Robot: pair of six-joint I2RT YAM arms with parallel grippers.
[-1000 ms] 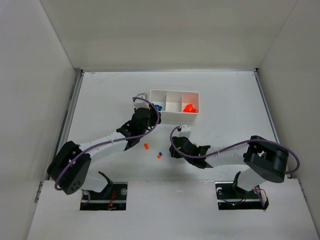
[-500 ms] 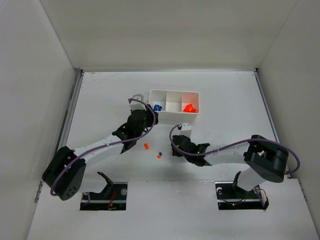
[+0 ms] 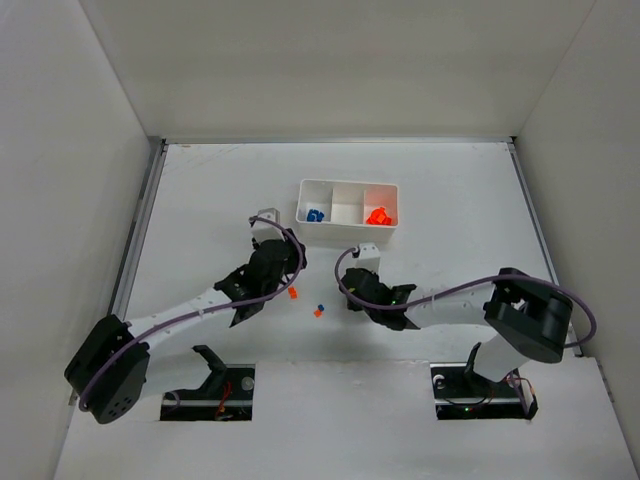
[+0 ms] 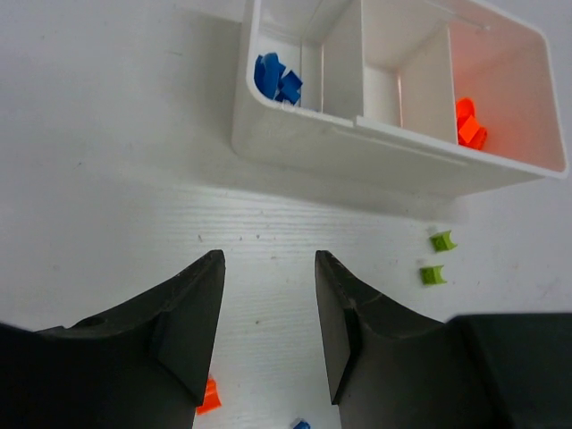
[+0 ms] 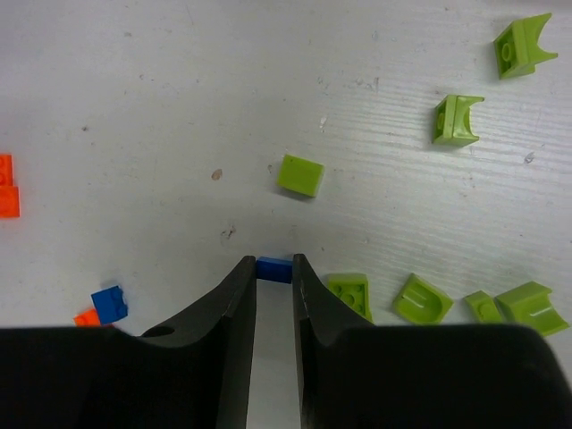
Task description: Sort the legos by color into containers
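The right end effector (image 5: 273, 263) is clamped on a blue brick (image 5: 274, 270) lying on the counter (image 5: 179, 89) among green bricks (image 5: 300, 175). It should lift straight up, then carry the brick to the tray (image 4: 375, 147). The left end effector (image 4: 268, 264) hangs apart, empty.

Bright, even overhead light on the white tabletop (image 3: 450, 200); soft shadow along the tray (image 4: 357, 147); fingers (image 4: 188, 331) short of the tray dark, slightly blurred.

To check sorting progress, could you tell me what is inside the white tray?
In the tray, the left compartment holds blue legos, the right orange-red legos; none visible in the middle, whose near floor the wall hides.
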